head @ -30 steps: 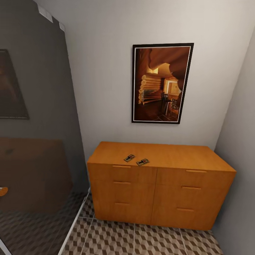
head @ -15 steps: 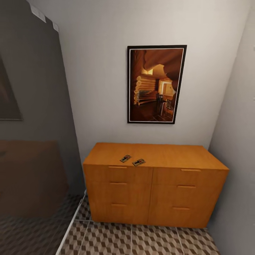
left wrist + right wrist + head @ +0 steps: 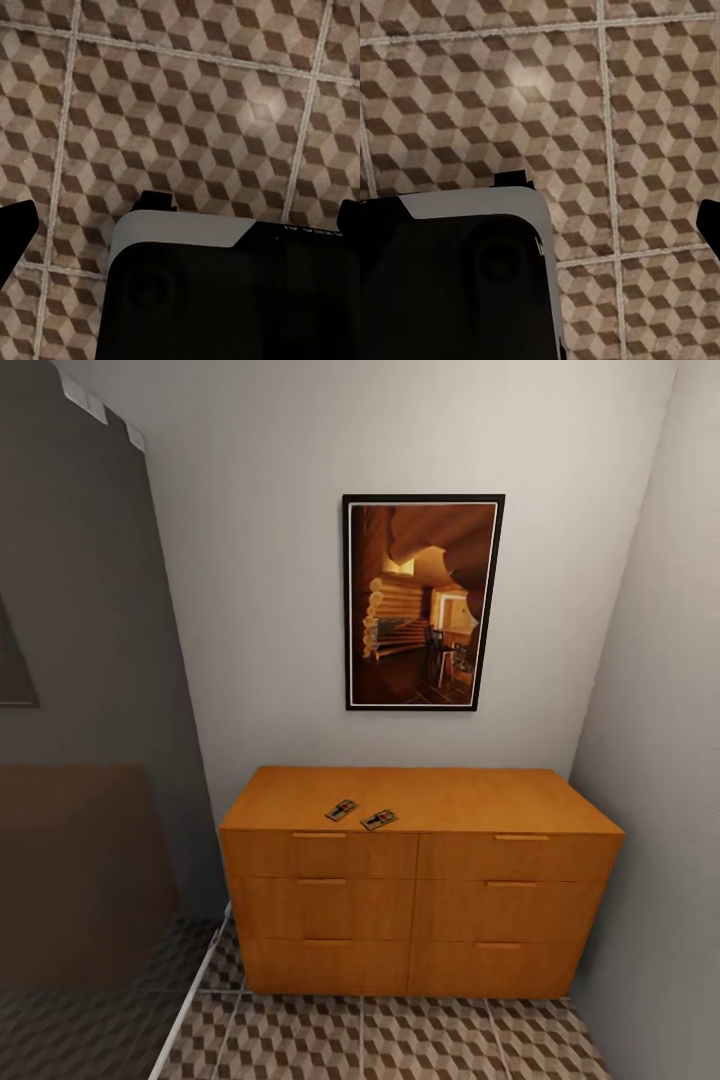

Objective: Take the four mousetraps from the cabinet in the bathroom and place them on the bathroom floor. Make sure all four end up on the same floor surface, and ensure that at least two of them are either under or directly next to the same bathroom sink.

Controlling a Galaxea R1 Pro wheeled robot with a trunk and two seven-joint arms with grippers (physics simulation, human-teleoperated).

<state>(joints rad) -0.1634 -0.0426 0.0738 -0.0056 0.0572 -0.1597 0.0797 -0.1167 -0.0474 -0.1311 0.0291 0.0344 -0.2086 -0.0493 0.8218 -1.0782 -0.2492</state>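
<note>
1. Resting on the cabinet (image 3: 420,800) top near its front edge: two mousetraps (image 3: 341,810) (image 3: 378,820), seen from the head.
2. Wrist cameras show bathroom floor (image 3: 187,112); both grippers look parted.

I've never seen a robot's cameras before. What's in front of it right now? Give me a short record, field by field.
room: corner with pale walls
cabinet: orange-brown, drawer fronts shut, against the back wall
mousetraps: two on the cabinet top near its front edge, one just left of the other, apart
picture: framed, on the wall above the cabinet
bathroom floor: cube-pattern tiles, also under both wrist cameras
fingers: dark tips at the wrist views' edges, nothing between them
</note>
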